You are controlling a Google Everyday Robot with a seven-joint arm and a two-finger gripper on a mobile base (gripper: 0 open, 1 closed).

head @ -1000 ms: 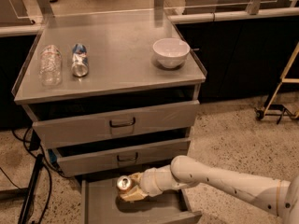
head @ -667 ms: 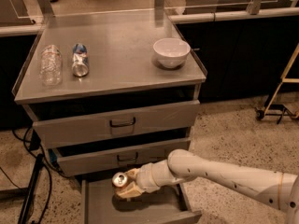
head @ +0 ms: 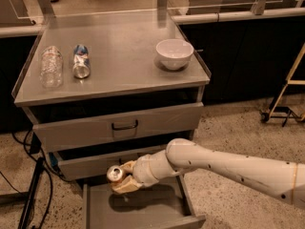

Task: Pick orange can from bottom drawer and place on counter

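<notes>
The orange can (head: 115, 174) shows its silver top and is held in my gripper (head: 125, 177), which is shut on it. The can hangs above the open bottom drawer (head: 143, 209), just in front of the middle drawer's face. My white arm (head: 224, 166) reaches in from the right. The drawer's bare metal floor shows below the can, with the can's shadow on it. The counter (head: 119, 61) lies above, at the top of the cabinet.
On the counter lie a clear plastic bottle (head: 51, 66) and a blue-and-silver can (head: 81, 61) at the left, and a white bowl (head: 174, 53) stands at the right. The two upper drawers (head: 124, 125) stick out slightly. Cables (head: 28, 194) hang at the left.
My gripper has carried the orange can to the left and a little upward, off the drawer floor.
</notes>
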